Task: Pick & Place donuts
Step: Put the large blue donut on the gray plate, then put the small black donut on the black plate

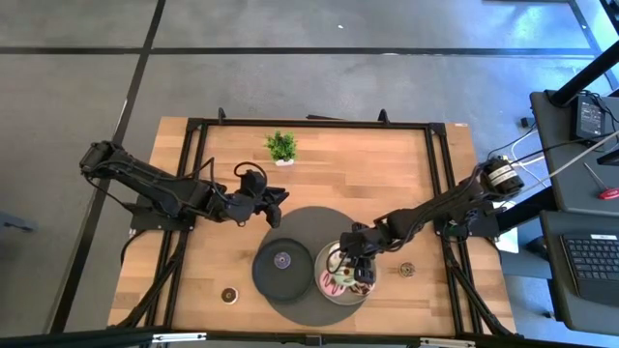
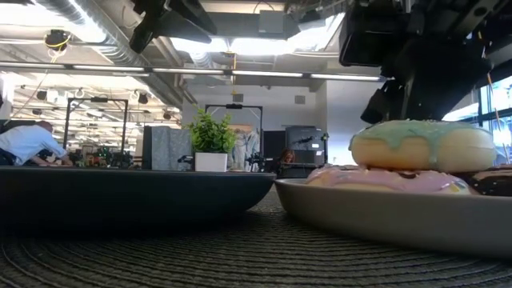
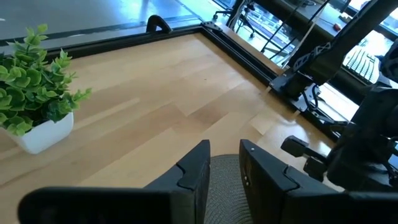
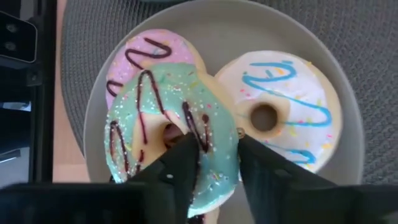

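Observation:
The green iced donut (image 4: 158,99) lies on top of the pink one (image 4: 134,56) on the light grey plate (image 4: 211,18), with the white one (image 4: 280,106) beside them. In the low view the green donut (image 2: 420,144) rests on the pink donut (image 2: 384,180), and the chocolate donut (image 2: 498,180) shows at the plate's edge. My right gripper (image 4: 214,146) is over this plate (image 1: 324,275), opening around the green donut's ring wall. My left gripper (image 3: 224,158) hovers open and empty above the mat's far left edge (image 1: 280,198). A tiny purple donut (image 1: 282,259) sits on the dark plate (image 1: 271,275). My right gripper comes from above, pointing down, at the green donut's ring wall (image 4: 217,124). One finger (image 4: 180,155) stands in the hole and the other (image 4: 255,162) outside the rim. The donut lies nearly flat on the pink donut, not lifted.
Both plates stand on a round dark woven mat (image 1: 300,224). Tiny brown donuts lie on the bare wood at the near left (image 1: 229,295) and to the right of the light plate (image 1: 407,270). A small potted plant (image 1: 281,147) stands near the far edge. A black frame rims the table.

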